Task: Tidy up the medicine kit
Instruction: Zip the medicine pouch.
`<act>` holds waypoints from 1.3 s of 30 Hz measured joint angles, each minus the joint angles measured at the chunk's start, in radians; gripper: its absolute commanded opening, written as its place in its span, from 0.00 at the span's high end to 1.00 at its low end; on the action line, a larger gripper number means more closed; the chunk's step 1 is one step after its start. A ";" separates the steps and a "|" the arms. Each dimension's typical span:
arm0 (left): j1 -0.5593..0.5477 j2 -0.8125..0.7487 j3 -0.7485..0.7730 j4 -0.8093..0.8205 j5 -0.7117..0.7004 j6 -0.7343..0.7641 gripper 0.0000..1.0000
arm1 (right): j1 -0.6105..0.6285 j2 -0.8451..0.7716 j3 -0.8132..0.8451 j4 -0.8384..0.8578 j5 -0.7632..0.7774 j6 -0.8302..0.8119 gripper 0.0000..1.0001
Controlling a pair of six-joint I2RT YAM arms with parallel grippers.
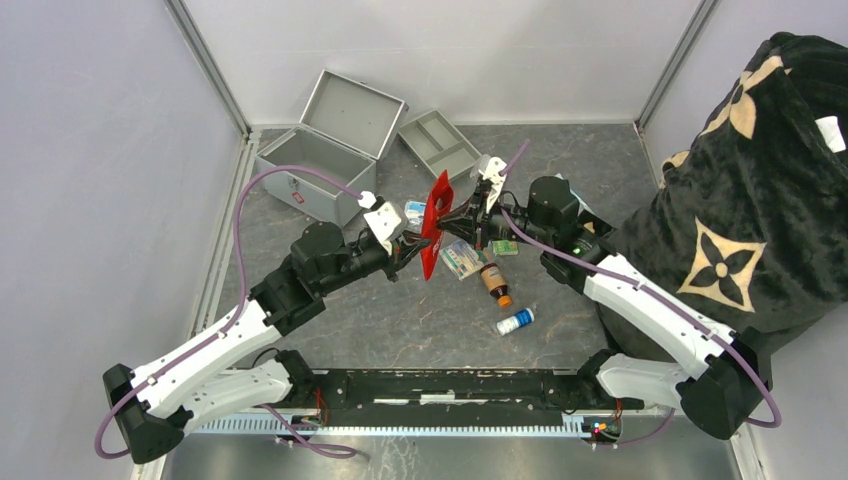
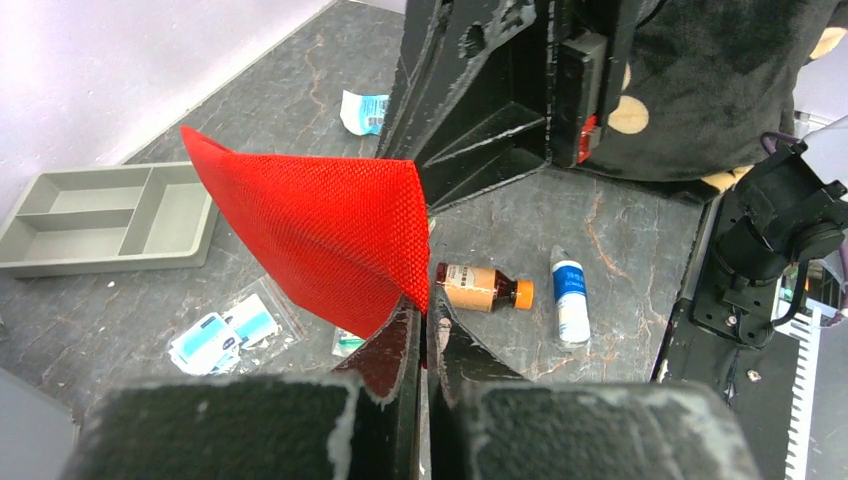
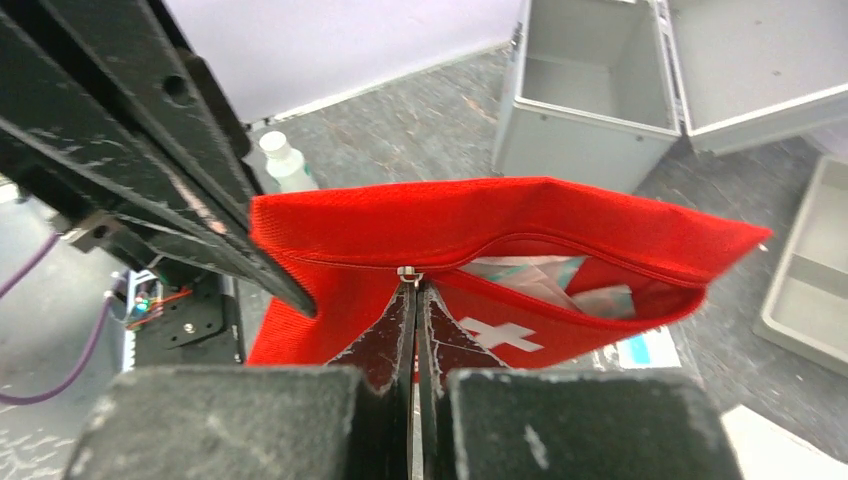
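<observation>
Pinching the red pouch (image 1: 436,225) from 2 sides, both arms hold it up off the table (image 1: 400,330) at mid-scene, w/ the pouch standing edge-on to the top cam.

Left gripper (image 2: 424,318): fingers pressed together on a lower corner of the fabric. In its wrist cam the red woven cloth fans up & to the left from the grip.

Right gripper (image 3: 413,300): jaws squeezed tight at the zip line, right by the small metal zip pull (image 3: 407,272). The zip is part open. White & pale-blue packets show inside the mouth, & a white cross sits on the front panel just below the opening.

The medicine kit (image 1: 318,205) sits at the far left of the table, apart from the pouch & touched by neither arm. Its lid (image 1: 352,112) is swung back & stands open behind the body, w/ the front latch facing near-left. Just right of the lid lies the grey divided tray (image 1: 445,155), flat on the table.

Loose items lie below & near the pouch:
- a clear sachet pack (image 2: 225,330) w/ blue & white contents
- a brown bottle (image 2: 480,287) w/ an orange cap, on its side
- a small white bottle (image 2: 571,295) w/ a blue label, also on its side, nearer & further right than the brown 1
- a white-blue packet (image 1: 415,210) btw the kit & the pouch

Black plush fabric (image 1: 760,200) w/ beige flower shapes fills the right edge, behind the right arm.
</observation>
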 measured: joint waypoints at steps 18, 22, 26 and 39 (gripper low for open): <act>-0.001 -0.021 0.011 -0.053 0.022 0.031 0.98 | -0.010 0.073 0.086 -0.230 0.312 -0.076 1.00; -0.001 -0.035 0.020 -0.087 0.027 0.048 0.98 | -0.016 0.074 0.093 -0.255 0.372 -0.081 1.00; -0.001 -0.053 0.026 -0.120 0.045 0.055 0.98 | -0.022 0.074 0.093 -0.275 0.417 -0.083 1.00; -0.001 -0.092 0.069 -0.265 0.120 0.097 0.98 | -0.026 0.064 0.093 -0.301 0.461 -0.142 1.00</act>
